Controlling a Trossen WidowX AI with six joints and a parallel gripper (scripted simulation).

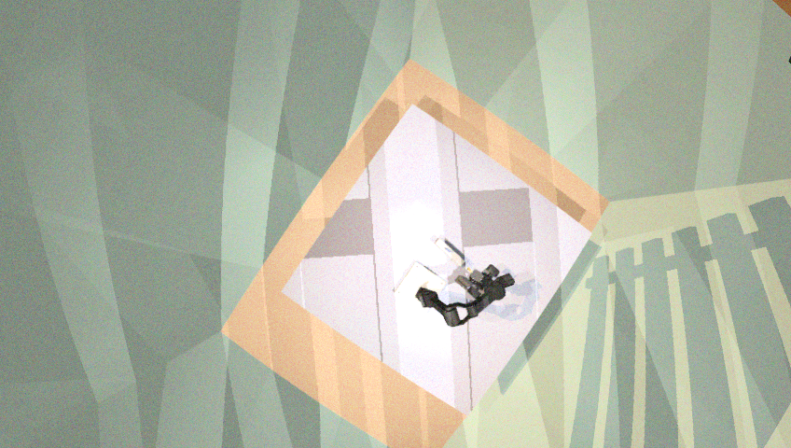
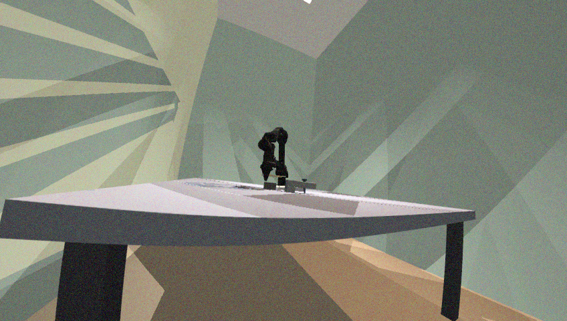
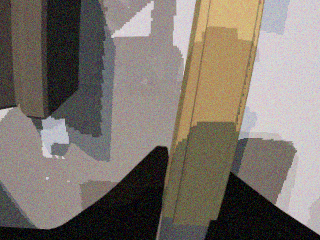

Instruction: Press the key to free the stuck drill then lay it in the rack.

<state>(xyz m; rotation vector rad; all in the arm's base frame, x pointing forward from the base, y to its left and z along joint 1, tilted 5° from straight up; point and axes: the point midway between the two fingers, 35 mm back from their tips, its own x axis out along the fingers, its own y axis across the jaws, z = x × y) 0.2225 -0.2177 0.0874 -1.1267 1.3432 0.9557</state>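
The drill is a long yellow bar in the wrist view, running up from between my black fingers. It shows as a thin, nearly level yellow line in the exterior view. My gripper is shut on it and holds it above the table. The key is a small dark knob on the long grey housing, which stands apart from the fingers. A low grey block stands beneath the gripper and may be the rack; its slot cannot be made out.
A dark brown-sided block stands at the left of the wrist view. A flat white square lies beside the arm's base. The table has a thick grey edge. Bands of light and shadow cross its top.
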